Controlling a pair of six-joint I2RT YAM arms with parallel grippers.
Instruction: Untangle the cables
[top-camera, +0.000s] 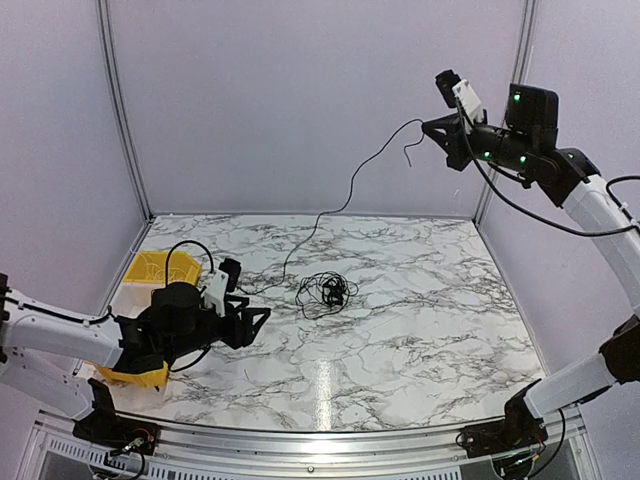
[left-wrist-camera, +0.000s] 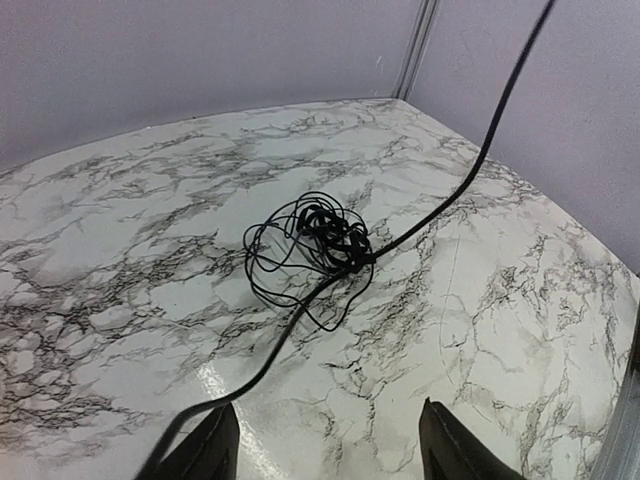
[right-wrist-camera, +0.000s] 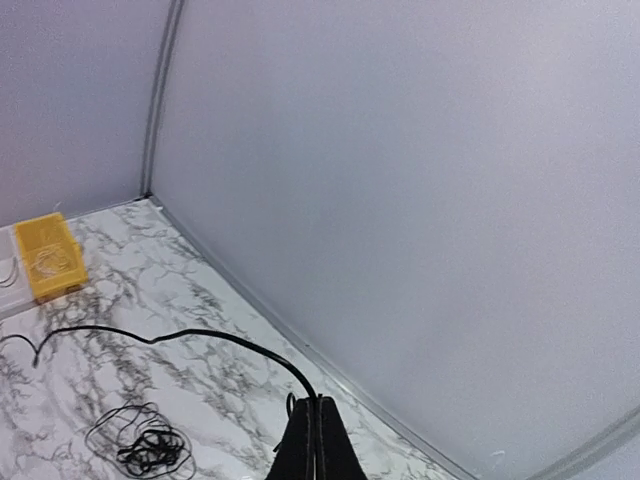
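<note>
From above, the left pincer (top-camera: 257, 322) sat low over the marble table (top-camera: 430, 340), jaws spread and empty, with the cables (top-camera: 325, 290) bunched just ahead of it. The right pincer (top-camera: 432, 128) hung high, clamped on one strand (top-camera: 350, 185) that sloped down past the bunch.

Left wrist: the bunch lay ahead of the parted fingers (left-wrist-camera: 210, 452), and the strand passed by the left one.

Right wrist: the fingers (right-wrist-camera: 315, 440) were pressed together on the strand, with the bunch below and to the left, and a yellow bin (right-wrist-camera: 50, 255) farther left.
</note>
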